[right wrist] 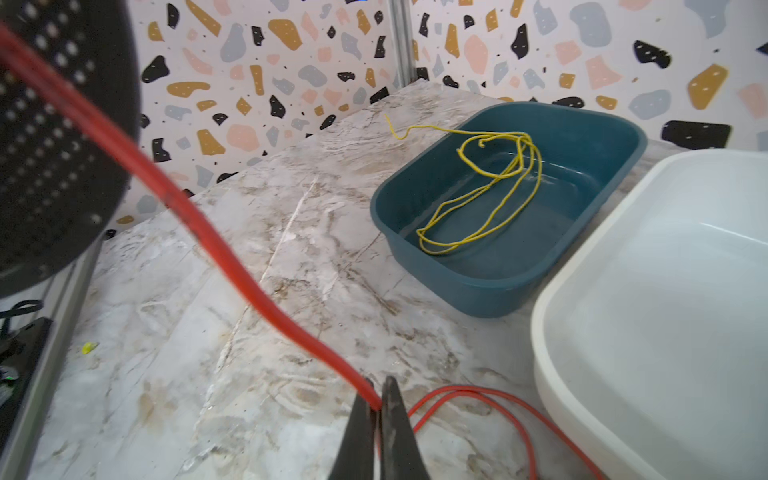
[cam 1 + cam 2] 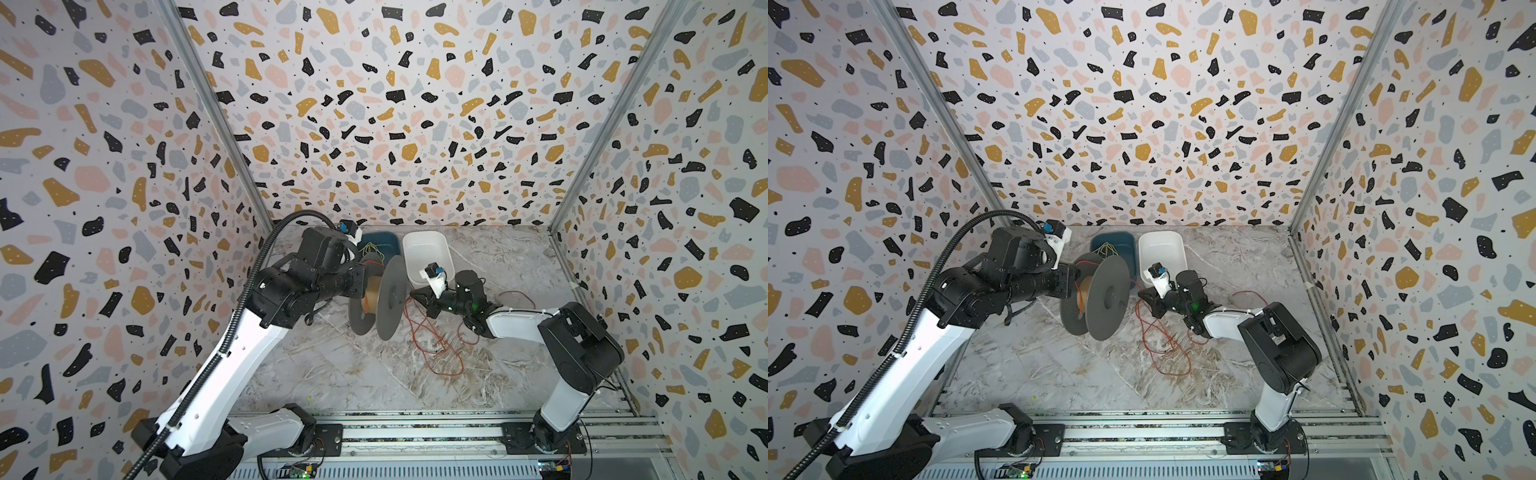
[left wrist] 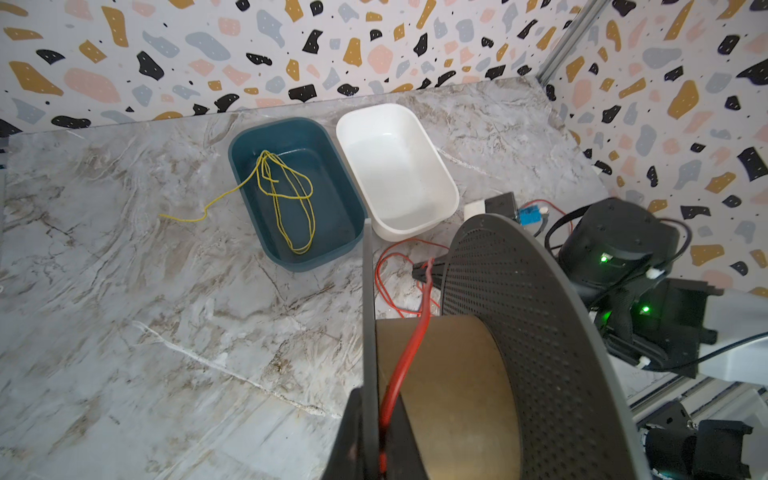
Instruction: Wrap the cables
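a: where are the cables [image 1: 232, 264] in this frame?
b: one red stretch runs straight from the closed tips of the right gripper [image 1: 376, 401] up to the spool [image 1: 50, 145], where it crosses the brown cardboard core between two dark, perforated flanges. the rest lies in loose loops on the marble table [image 2: 332, 374], in both top views just below the right arm's wrist.

a: and the tools?
b: the right gripper pinches the red line between its tips, low over the table and beside the white bin [image 1: 623, 332]. the left gripper [image 3: 370, 428] is clamped on the rim of the spool's nearer flange and holds the spool on edge, tilted. whether the spool's lower rim touches the table cannot be told.

a: what surrounds them?
b: a blue bin [image 1: 490, 299] sits just beside the white one at the back of the table, near the terrazzo-patterned wall [image 2: 415, 104]. a thin yellow wire [image 3: 266, 158] lies coiled inside the blue bin, with one end trailing over its rim onto the marble. the two grippers face each other across the spool, near but apart.
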Available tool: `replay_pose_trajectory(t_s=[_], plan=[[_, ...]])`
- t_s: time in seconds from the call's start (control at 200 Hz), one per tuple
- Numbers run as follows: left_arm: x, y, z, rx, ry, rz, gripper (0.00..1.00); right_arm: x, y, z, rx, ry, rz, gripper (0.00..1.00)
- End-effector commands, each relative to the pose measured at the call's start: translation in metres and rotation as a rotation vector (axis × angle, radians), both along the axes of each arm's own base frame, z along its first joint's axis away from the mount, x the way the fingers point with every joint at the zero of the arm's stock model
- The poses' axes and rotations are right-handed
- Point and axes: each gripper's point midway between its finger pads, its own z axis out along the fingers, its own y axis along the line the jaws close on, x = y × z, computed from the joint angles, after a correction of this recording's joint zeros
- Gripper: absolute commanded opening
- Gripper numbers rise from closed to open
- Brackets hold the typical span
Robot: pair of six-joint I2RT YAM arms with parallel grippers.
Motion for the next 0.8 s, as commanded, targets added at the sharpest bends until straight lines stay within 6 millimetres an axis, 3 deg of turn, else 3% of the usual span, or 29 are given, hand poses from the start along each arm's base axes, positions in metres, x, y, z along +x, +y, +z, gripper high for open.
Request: replay_pose_trajectory(t_s=[0.0, 0.095, 0.18, 0.325, 0.491, 0.796], plan=[[0.008, -0.008, 0.062, -0.159, -0.157, 0.007, 0.00, -0.021, 0.000, 0.008, 0.074, 0.028, 0.056, 0.03], [0.008, -0.009, 0.069, -0.172, -0.164, 0.006, 0.00, -0.028, -0.002, 0.005, 0.090, 0.035, 0.070, 0.10], [0.008, -0.009, 0.072, -0.178, -0.167, 0.007, 0.00, -0.031, -0.002, 0.002, 0.097, 0.036, 0.082, 0.25], [0.008, -0.008, 0.076, -0.180, -0.172, 0.010, 0.00, -0.037, 0.001, 0.001, 0.087, 0.020, 0.096, 0.40], [0.009, -0.004, 0.082, -0.170, -0.186, 0.027, 0.00, -0.040, -0.002, -0.003, 0.064, 0.009, 0.084, 0.47], [0.018, -0.003, 0.088, -0.153, -0.200, 0.055, 0.00, -0.047, -0.008, -0.012, 0.037, -0.005, 0.066, 0.47]])
